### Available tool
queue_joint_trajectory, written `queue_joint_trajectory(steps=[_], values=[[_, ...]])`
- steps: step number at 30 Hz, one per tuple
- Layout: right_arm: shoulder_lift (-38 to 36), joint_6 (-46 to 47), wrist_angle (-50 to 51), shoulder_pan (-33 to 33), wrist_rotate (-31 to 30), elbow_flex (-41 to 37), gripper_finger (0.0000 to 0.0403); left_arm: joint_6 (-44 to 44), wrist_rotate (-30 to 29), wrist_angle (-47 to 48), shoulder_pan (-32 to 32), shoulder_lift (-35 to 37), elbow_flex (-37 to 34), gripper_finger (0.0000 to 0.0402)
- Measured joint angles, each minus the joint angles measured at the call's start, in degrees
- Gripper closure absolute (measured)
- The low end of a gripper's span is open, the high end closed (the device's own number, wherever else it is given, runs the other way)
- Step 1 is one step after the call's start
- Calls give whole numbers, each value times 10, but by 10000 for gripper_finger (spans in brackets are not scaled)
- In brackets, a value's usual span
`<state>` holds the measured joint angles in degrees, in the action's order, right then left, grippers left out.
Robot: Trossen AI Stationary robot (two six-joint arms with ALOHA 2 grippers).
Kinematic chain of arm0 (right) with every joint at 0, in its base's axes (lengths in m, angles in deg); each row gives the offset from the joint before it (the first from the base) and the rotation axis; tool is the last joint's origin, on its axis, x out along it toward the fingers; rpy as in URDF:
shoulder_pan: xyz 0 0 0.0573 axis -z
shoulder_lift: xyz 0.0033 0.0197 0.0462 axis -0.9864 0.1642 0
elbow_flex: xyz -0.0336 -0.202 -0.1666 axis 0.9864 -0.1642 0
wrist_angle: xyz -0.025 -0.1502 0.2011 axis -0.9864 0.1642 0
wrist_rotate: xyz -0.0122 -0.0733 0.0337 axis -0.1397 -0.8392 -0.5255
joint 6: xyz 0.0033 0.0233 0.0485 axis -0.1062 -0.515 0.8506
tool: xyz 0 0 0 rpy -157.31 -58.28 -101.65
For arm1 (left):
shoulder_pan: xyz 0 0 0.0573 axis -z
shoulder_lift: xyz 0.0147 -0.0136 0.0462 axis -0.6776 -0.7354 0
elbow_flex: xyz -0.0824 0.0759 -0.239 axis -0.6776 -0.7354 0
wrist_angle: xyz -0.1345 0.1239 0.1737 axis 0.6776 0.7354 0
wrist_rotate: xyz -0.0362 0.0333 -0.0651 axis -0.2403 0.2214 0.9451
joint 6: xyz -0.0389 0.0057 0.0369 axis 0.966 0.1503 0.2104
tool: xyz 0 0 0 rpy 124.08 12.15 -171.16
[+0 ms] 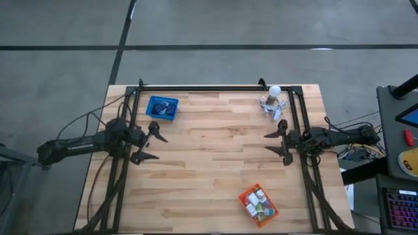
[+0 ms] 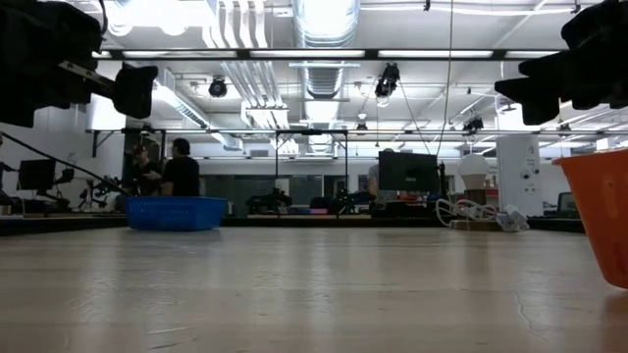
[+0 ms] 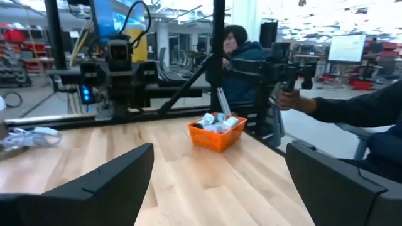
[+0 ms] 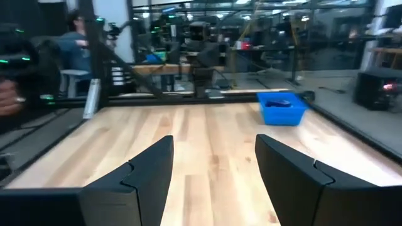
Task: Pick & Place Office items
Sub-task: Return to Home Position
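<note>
- The office items (image 1: 257, 204) that we can make out lie heaped in the orange basket (image 1: 249, 190), with white and teal pieces among them (too small for us to tell how any one lies or which way its long axis runs).
- We see none lying loose on the counter (image 1: 209, 170) around the orange basket, so we judge the sorting done, with nothing left to reach for.
- The blue basket (image 1: 149, 108) stands well apart from the orange basket, diagonally across the counter toward the far left corner. It holds at least one dark piece (image 1: 163, 108), which we cannot identify.
- The right gripper (image 1: 266, 142) is the nearer of the two to the orange basket. It hangs above the counter on the basket's far side, with its fingers about half open and nothing between them.
- The left gripper (image 1: 161, 149) is well apart from the orange basket, across the counter toward the left. It is wide open and likewise empty.
- Both arms look drawn back to their own sides, which fits a return to rest (we judge that little travel is left).
- The white light bulb with its cord lies farther from the orange basket than the right gripper does, near the far right corner.
</note>
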<state>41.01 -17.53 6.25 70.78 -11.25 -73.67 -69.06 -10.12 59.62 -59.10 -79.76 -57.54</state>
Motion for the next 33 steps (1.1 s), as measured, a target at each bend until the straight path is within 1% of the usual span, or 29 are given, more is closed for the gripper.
queue_joint_trajectory(steps=[2,6,8,9,13,17,20,24,27,29,33], values=[[0,7,0,-1,23,0,184,3,6,7,0,-2,0,35],[0,22,2,-1,109,0,184,3,34,13,0,-8,0,35],[0,29,3,-1,130,0,184,-3,65,9,0,-10,0,35],[0,31,5,-1,132,0,184,-4,71,9,0,-11,0,35],[0,32,13,-1,131,0,184,-6,74,13,-12,-25,0,35],[0,46,13,-1,130,0,184,-23,72,11,-35,-57,0,35],[2,65,13,-7,131,0,184,-32,69,-24,-47,-92,0,35],[2,67,12,-39,137,0,184,-21,69,-109,-49,-141,0,35],[2,66,12,-70,135,0,184,-12,69,-126,-49,-169,0,35],[2,56,14,-87,117,0,184,-23,73,-120,-49,-175,0,35],[2,24,6,-98,37,0,184,-26,96,-118,-56,-165,0,35]])
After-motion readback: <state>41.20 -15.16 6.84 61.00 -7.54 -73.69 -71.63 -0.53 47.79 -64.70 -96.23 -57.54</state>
